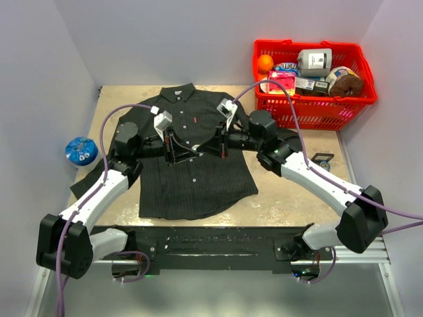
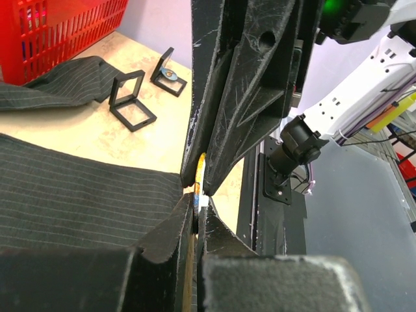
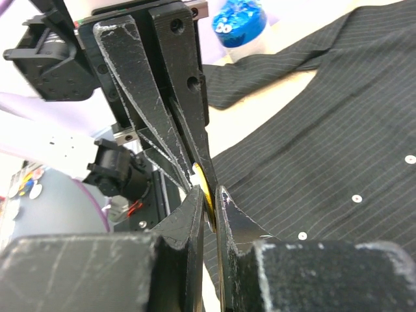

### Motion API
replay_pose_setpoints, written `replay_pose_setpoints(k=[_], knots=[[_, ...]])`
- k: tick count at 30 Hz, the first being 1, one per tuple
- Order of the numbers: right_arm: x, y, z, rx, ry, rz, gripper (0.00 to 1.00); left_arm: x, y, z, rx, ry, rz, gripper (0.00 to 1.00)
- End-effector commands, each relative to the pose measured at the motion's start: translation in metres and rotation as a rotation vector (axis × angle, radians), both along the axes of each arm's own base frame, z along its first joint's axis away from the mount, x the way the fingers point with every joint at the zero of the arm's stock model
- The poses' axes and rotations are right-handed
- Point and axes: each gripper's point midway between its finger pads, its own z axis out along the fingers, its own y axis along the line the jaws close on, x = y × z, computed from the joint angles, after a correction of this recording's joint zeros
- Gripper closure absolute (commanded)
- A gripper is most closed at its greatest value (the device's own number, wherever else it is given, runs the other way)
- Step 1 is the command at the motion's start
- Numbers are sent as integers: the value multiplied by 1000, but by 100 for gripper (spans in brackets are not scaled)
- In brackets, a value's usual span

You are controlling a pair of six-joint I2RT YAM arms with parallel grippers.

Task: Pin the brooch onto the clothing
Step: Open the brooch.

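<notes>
1. Beige tabletop point(image 1: 291, 198) between pale walls. A red basket point(image 1: 310, 109) of packaged goods stands in the far right corner.
2. Shirt point(image 1: 192, 178) lies flat and front up in the middle of the tabletop.
3. I see both arms meeting tip to tip over the shirt's front.
4. Brooch point(image 3: 207, 190), a thin gold disc seen edge-on, sits between the two sets of tips.
5. Left fingers point(image 2: 162, 240) are pinched tight on it.
6. Right fingers point(image 3: 182, 221) are narrowed to a slit, clamping its other edge.
</notes>
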Motion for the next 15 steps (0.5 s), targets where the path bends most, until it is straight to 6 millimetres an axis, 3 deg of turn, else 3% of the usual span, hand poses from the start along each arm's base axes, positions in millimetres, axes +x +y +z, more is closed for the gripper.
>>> replay_pose_setpoints(k=[1,7,15], knots=[[27,-7,-11,-78,-27,-162,98,-7,-3,16,-23,-89,-43,100],[33,-11,-18,-121,-64,-234,98,-9,-3,16,-23,-89,-49,100],[18,-8,-35,-199,-55,-125,97,-9,-4,16,-21,-89,-54,100]])
